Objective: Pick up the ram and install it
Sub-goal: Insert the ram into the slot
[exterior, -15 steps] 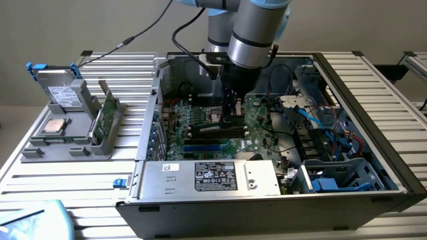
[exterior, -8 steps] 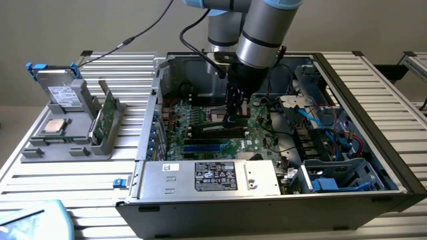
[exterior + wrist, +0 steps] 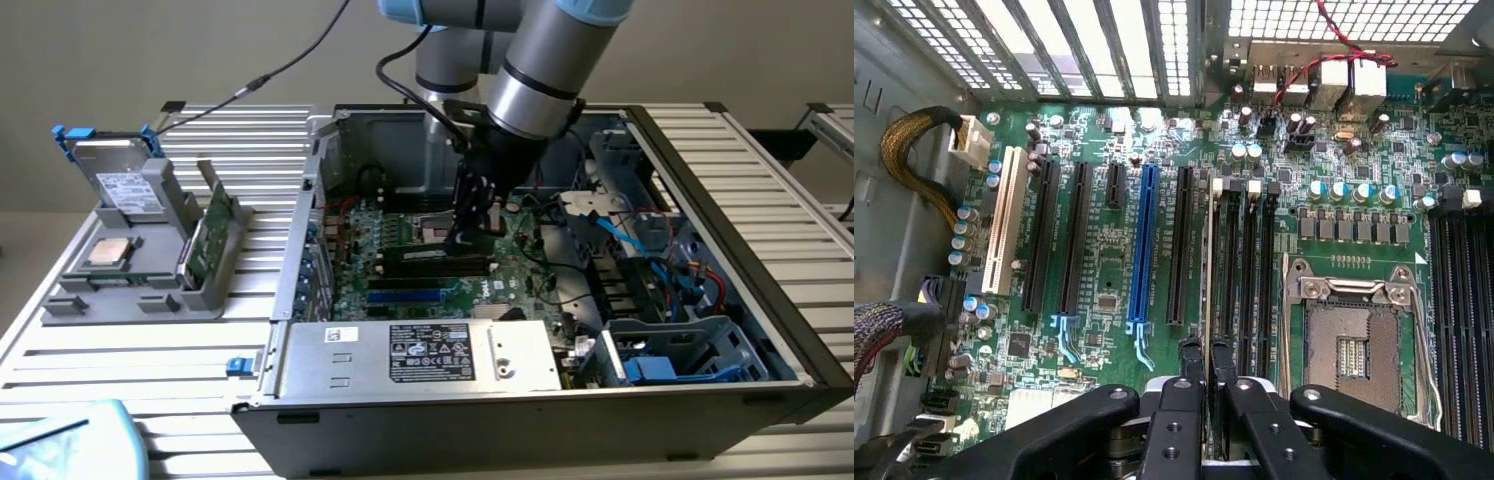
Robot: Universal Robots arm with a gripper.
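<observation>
Wrist view: holds the ram (image 3: 1207, 260) edge-on in clenched jaws, over the black slots (image 3: 1232, 262) beside the socket (image 3: 1351, 345); ought to keep it upright, line its edge along one slot, press down evenly without tilting.

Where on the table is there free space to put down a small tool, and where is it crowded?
Free: the slatted table on the camera's side of the grey holder, up to the case. Crowded: inside the case, where the hand grips the ram over the motherboard, and cables fill the exterior view's right side.
</observation>
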